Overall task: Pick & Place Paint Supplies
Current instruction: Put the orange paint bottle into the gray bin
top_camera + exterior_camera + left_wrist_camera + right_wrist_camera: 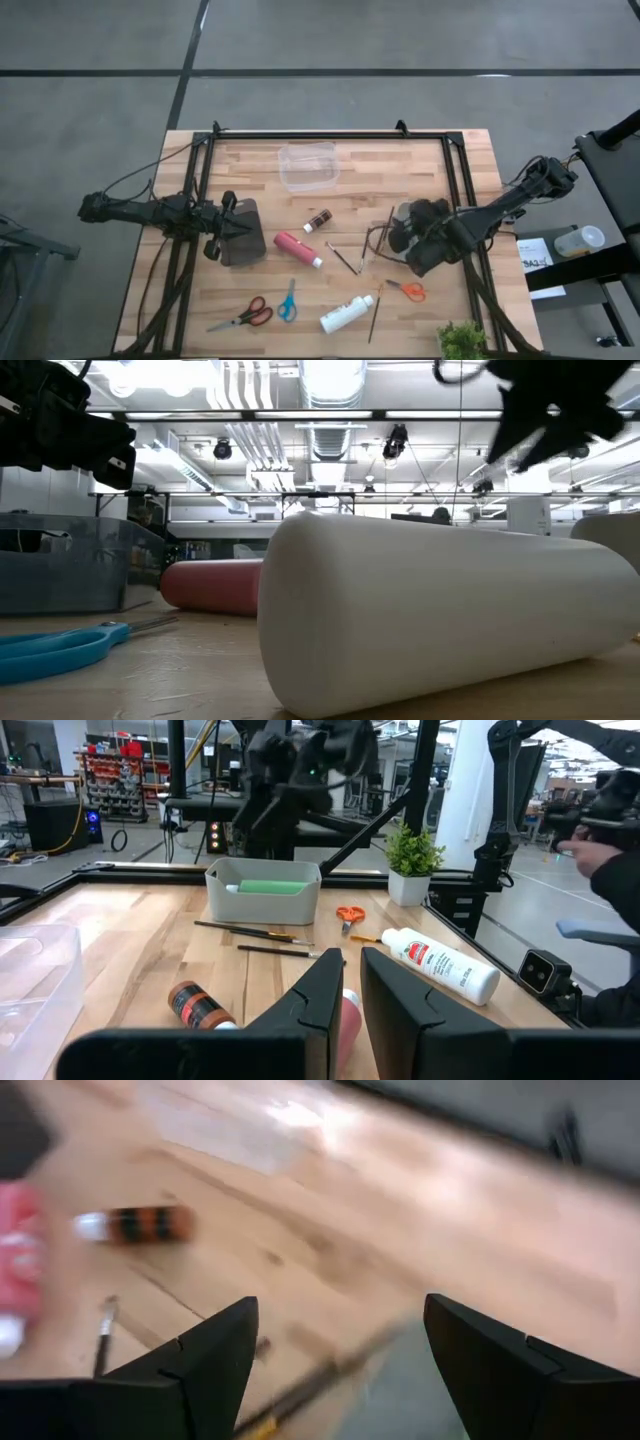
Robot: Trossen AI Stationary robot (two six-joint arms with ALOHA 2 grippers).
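I am holding my right jaws wide apart over the right part of the counter, with nothing between them. The right wrist view is blurring badly; I am making out only the small brown bottle, a pink smear that is the red bottle cut off at the edge, and part of a brush.

I am keeping my left jaws nearly closed at the left side, empty as far as I can tell; a narrow gap is showing between the fingers in the left wrist view.

From above, the brown bottle, red bottle and white bottle are lying on their sides mid-counter, with thin brushes between them and my right jaws. A clear tub is sitting toward the far edge. In the left wrist view a green bottle is lying inside a grey bin; from above my right arm is hiding that bin. In the low view the white bottle is blocking most of the counter.
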